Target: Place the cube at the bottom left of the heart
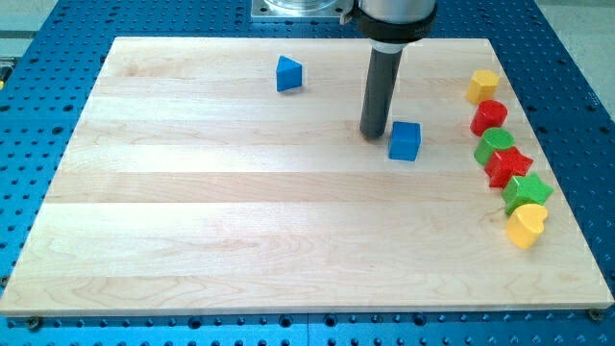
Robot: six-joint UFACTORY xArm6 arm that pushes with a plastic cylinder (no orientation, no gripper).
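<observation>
A blue cube lies on the wooden board, right of centre near the view's top. My tip stands just left of the cube, close to its left face or touching it. A yellow heart lies at the right edge, the lowest block of a column there, well below and right of the cube.
A blue triangular block lies near the top, left of my tip. Above the heart the right-edge column holds a green star, a red star, a green block, a red block and a yellow block.
</observation>
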